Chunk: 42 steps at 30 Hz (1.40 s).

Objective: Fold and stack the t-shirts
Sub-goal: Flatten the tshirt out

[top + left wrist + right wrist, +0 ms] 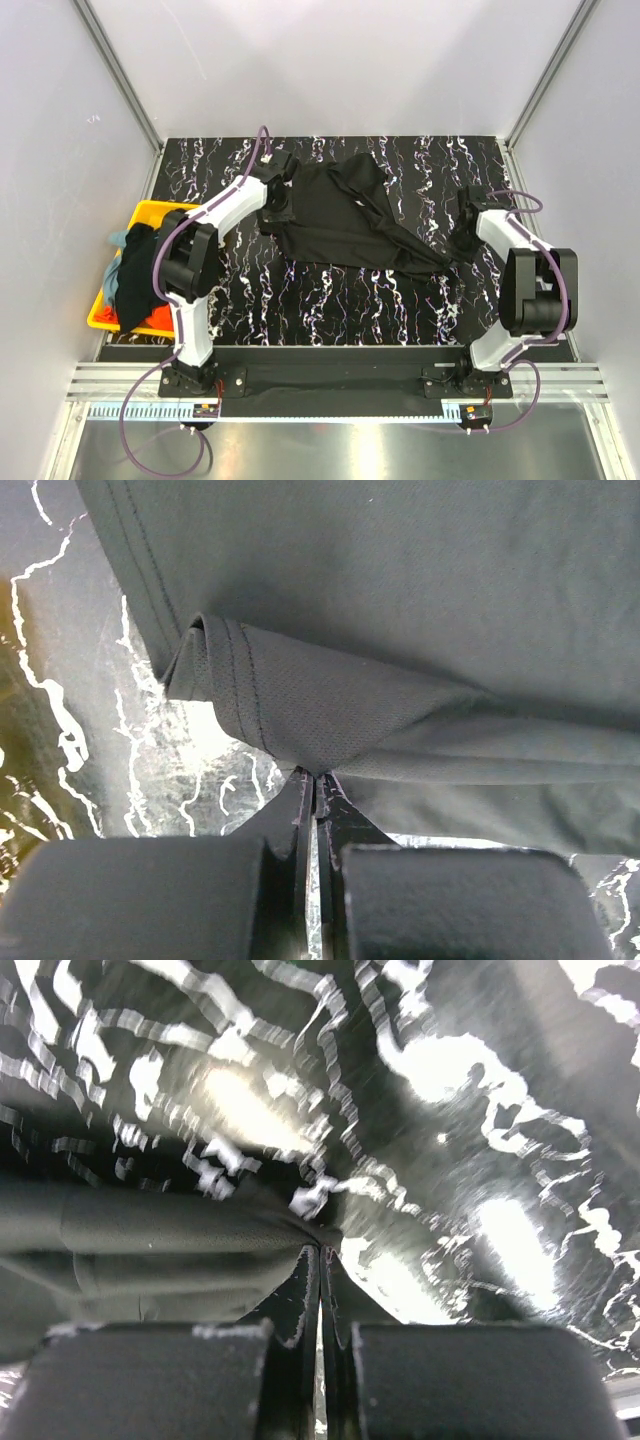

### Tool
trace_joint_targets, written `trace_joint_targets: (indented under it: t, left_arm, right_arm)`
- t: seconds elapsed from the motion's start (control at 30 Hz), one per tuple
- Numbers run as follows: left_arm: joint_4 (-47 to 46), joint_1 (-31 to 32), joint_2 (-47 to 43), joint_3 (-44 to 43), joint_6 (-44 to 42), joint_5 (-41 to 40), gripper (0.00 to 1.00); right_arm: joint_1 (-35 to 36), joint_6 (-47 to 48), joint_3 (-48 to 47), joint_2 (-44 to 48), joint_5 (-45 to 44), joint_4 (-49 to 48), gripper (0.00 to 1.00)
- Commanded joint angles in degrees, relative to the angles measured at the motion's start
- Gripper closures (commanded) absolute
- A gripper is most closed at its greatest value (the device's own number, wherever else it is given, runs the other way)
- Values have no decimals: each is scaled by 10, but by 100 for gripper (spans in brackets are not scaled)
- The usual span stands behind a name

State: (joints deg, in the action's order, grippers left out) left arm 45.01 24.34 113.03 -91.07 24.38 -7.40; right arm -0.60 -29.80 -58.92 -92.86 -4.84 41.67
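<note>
A plain black t-shirt (pixel 345 215) lies spread and wrinkled across the middle of the black marbled table, stretched between both arms. My left gripper (pixel 276 207) is shut on its left edge; the left wrist view shows a hemmed fold (pixel 300 705) pinched at the fingertips (pixel 317 777). My right gripper (pixel 462 237) is shut on the shirt's right tip, which in the right wrist view bunches to the left (pixel 170 1245) of the closed fingertips (pixel 322 1250). More shirts, black (pixel 138 262), grey-blue (pixel 117 241) and orange-red (pixel 133 313), sit heaped in the yellow bin.
The yellow plastic bin (pixel 150 210) stands at the table's left edge beside the left arm. White walls with metal corner posts enclose the table. A metal rail runs along the near edge under both arm bases.
</note>
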Motion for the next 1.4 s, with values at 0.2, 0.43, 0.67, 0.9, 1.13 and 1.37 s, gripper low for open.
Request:
trace_joint_targets:
  t: [0.2, 0.43, 0.67, 0.9, 1.13, 1.37]
  left_arm:
    - [4, -6, 3, -34, -16, -30, 100]
    - [1, -38, 21, -103, 14, 12, 100]
    - [2, -61, 47, -152, 22, 55, 100]
    - [0, -63, 42, -135, 18, 67, 100]
    - [-3, -62, 33, -126, 14, 70, 100]
    - [-11, -62, 30, -117, 15, 70, 100]
  right_arm:
    - [-36, 26, -75, -11, 30, -19, 70]
    - [-33, 27, 16, 104, 80, -32, 54]
    - [-10, -25, 128, 145, 125, -100, 58]
    - [102, -194, 176, 158, 74, -133, 62]
    - [127, -267, 242, 211, 34, -183, 67]
    - [127, -268, 221, 181, -3, -195, 67]
